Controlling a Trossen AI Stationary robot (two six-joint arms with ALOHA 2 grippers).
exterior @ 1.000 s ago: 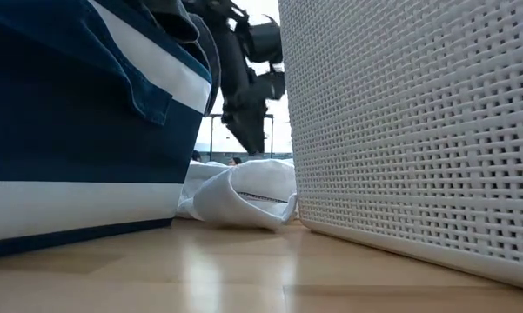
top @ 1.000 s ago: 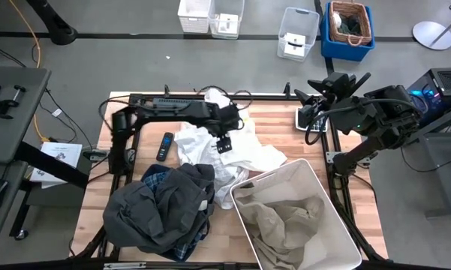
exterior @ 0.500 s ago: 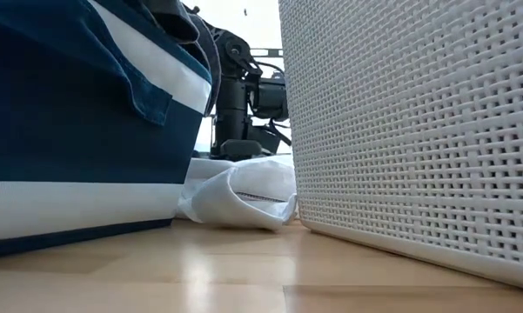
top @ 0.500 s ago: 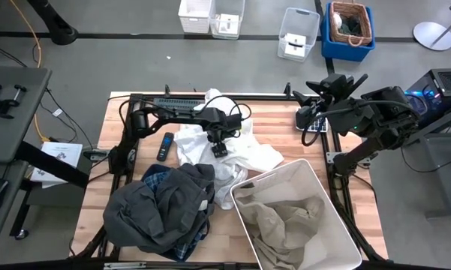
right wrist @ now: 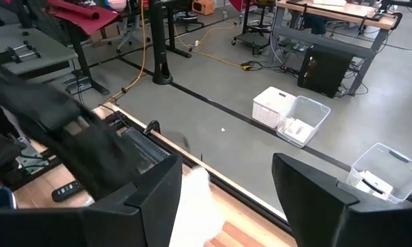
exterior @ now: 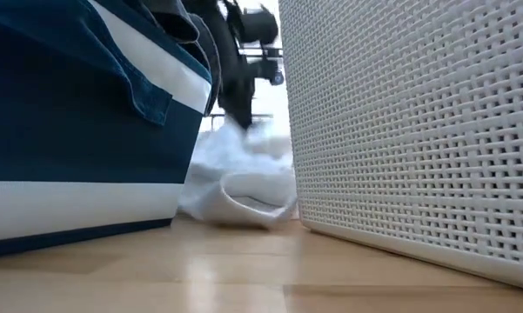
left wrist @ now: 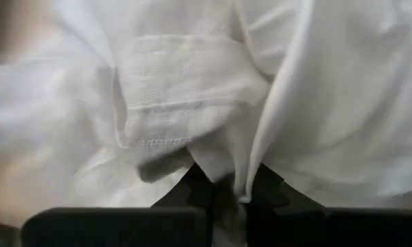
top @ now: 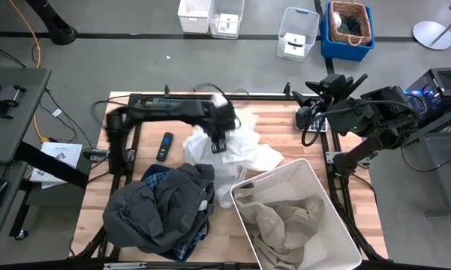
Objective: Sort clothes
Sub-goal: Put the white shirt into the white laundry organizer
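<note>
Left gripper (top: pixel 219 141) fingers pinching white piece (top: pixel 244 154), right gripper (top: pixel 320 95) spread, idle

No readable text, labels, brand names, numbers or signs appear in any of the four views. A sheet of paper (top: pixel 60 155) lying beside the wooden surface (top: pixel 278 124) carries marks too small to make out.
</note>
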